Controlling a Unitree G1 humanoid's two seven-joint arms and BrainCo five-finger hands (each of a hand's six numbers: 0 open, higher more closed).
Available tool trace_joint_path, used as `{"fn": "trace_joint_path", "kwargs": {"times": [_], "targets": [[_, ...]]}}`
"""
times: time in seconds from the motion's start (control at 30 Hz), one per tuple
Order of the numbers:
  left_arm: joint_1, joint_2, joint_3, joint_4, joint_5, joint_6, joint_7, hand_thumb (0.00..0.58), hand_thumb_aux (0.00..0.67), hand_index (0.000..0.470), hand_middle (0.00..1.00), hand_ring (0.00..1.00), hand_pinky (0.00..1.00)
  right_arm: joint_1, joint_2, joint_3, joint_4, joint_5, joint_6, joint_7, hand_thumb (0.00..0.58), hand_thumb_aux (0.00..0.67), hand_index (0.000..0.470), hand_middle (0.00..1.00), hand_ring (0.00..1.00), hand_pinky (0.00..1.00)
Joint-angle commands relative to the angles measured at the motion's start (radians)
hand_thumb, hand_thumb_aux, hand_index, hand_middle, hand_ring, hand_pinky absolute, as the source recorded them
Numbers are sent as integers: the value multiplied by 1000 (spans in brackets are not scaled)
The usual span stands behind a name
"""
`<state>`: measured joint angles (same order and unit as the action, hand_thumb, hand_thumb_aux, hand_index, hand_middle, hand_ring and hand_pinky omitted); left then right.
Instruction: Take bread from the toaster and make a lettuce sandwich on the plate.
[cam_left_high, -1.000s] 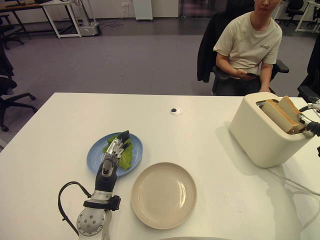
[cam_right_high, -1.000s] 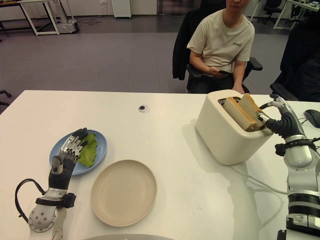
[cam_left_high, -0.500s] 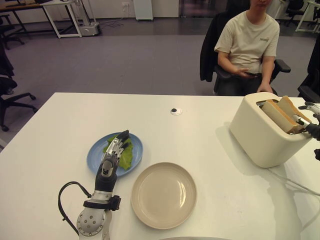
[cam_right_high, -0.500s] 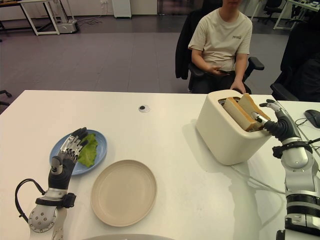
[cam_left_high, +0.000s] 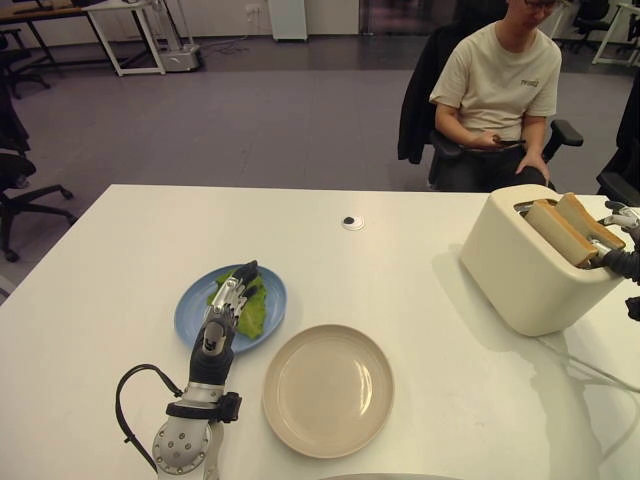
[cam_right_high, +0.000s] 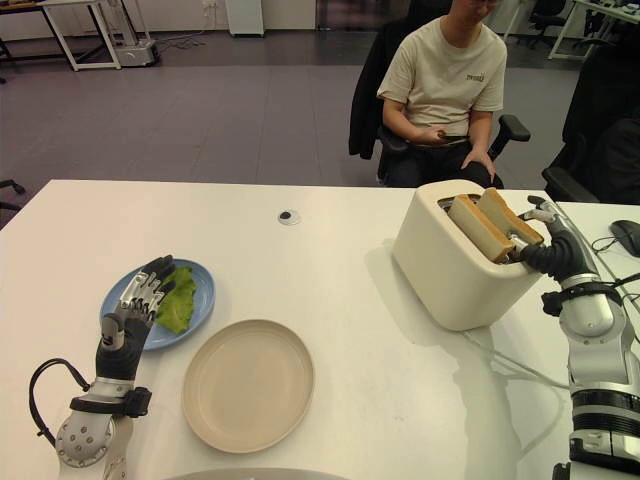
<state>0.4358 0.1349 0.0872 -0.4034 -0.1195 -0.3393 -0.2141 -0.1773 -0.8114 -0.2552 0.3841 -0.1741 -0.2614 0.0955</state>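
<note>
A: How does the bread (cam_right_high: 480, 228) look?
B: Two tan slices stand tilted, half out of the cream toaster (cam_right_high: 450, 275) at the table's right. The right hand (cam_right_high: 548, 252) is against the rear slice; whether it grips cannot be told.
A: And between the views?
B: The right eye view takes in that arm's wrist and forearm, while the left eye view cuts the hand off at its edge. The left hand (cam_right_high: 130, 315), fingers straight and holding nothing, is over the lettuce (cam_right_high: 180, 300) on the blue plate (cam_right_high: 203, 290).
</note>
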Motion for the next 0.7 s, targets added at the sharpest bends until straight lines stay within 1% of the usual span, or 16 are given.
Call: {"fn": "trace_joint_path", "kwargs": {"times": [0.03, 0.13, 0.2, 0.33, 0.5, 0.57, 0.63, 0.7], "targets": [[7, 4, -3, -6, -3, 4, -3, 0, 0, 0, 0, 0, 0, -7, 37, -35, -193, 73, 71, 30, 580, 670, 470, 0, 0, 0], [9, 1, -5, -4, 3, 0, -1, 0, 0, 0, 0, 0, 0, -53, 39, -81, -331, 148, 179, 61, 580, 670, 470, 0, 0, 0], [8, -4, -10, -4, 8, -1, 3, 0, 0, 0, 0, 0, 0, -85, 32, -102, -359, 182, 235, 78, 580, 670, 470, 0, 0, 0], [6, -9, -17, -3, 13, -2, 6, 0, 0, 0, 0, 0, 0, -114, 26, -135, -372, 214, 297, 100, 580, 670, 470, 0, 0, 0], [9, -11, -20, -2, 15, -6, 9, 0, 0, 0, 0, 0, 0, -122, 45, -150, -497, 278, 385, 133, 580, 670, 470, 0, 0, 0], [7, -12, -22, -2, 16, -6, 10, 0, 0, 0, 0, 0, 0, -122, 52, -160, -562, 315, 436, 146, 580, 670, 470, 0, 0, 0], [-1, -10, -22, -4, 17, -3, 11, 0, 0, 0, 0, 0, 0, -128, 62, -173, -657, 372, 511, 155, 580, 670, 470, 0, 0, 0], [-11, -6, -15, -7, 26, -8, 16, 0, 0, 0, 0, 0, 0, -156, 87, -188, -787, 514, 658, 150, 580, 670, 470, 0, 0, 0]]}}
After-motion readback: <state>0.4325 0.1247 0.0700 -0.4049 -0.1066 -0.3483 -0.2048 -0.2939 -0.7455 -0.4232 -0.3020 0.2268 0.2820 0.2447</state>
